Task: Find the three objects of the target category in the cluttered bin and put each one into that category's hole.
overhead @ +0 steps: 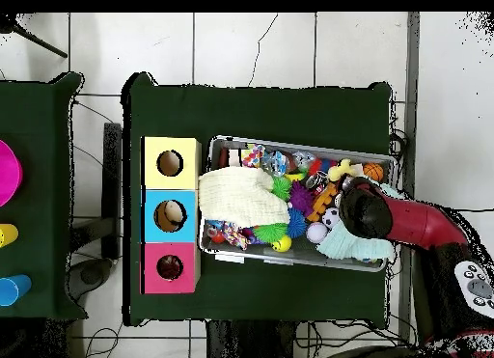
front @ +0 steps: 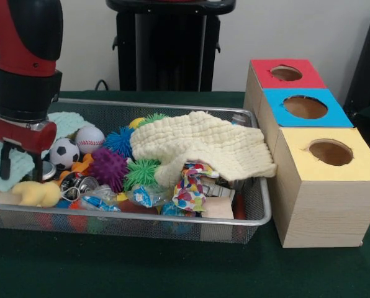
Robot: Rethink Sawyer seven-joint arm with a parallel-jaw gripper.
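My gripper hangs open over the left end of the wire mesh bin, its fingers just above a mint green cloth; nothing shows between them. Beside it lie a soccer ball, a baseball and blue, purple and green spiky balls. A cream cloth covers the bin's right half. Three wooden boxes with holes stand right of the bin: red, blue, yellow. In the overhead view the arm hides the gripper.
A yellow plush toy, a polka-dot wrapper and several small toys crowd the bin's front. Overhead, something beige lies inside the blue box's hole. A second table with coloured items stands at the left.
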